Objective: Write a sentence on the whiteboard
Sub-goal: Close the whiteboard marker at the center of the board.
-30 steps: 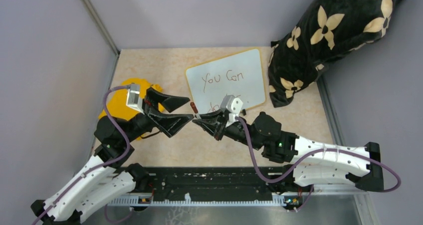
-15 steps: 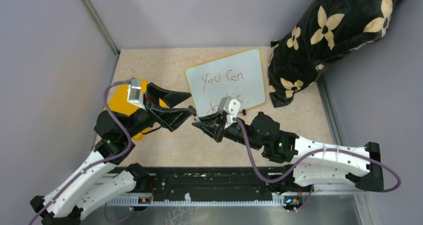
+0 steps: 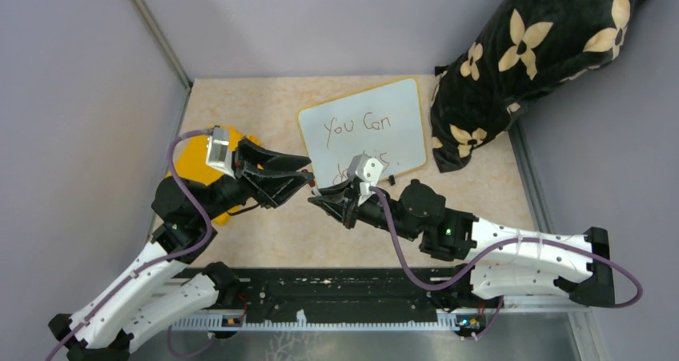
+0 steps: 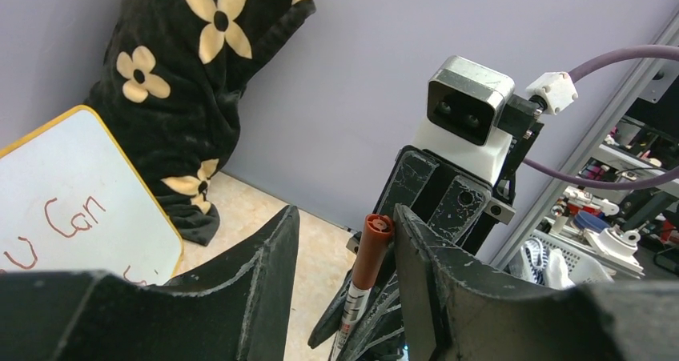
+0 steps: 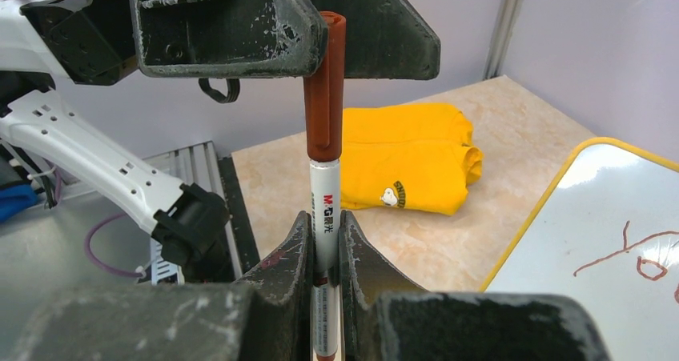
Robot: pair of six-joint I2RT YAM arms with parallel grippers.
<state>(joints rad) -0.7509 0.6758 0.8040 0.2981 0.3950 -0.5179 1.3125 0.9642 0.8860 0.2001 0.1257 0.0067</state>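
The whiteboard [image 3: 398, 109] stands propped up at the table's back middle, and its sentence [image 3: 357, 126] reads "You Can" on top. The second line is mostly hidden behind my right wrist. My right gripper [image 5: 324, 221] is shut on the white barrel of a marker [image 5: 323, 186], whose reddish-brown cap [image 4: 373, 247] points up. My left gripper [image 4: 346, 217] is open around that cap. One finger [image 4: 416, 249] touches the cap and a gap shows on the other side. Both grippers meet in front of the board's near left corner, the left [image 3: 307, 174] and the right [image 3: 320, 198].
A folded yellow cloth [image 3: 194, 171] lies on the table's left under my left arm. A black cushion with cream flowers [image 3: 528, 61] leans in the back right corner beside the board. Grey walls stand on three sides. A black rail [image 3: 344, 293] runs along the near edge.
My left gripper has stayed at the marker's cap and its jaws have narrowed around it. The right gripper has barely moved, with the marker still held.
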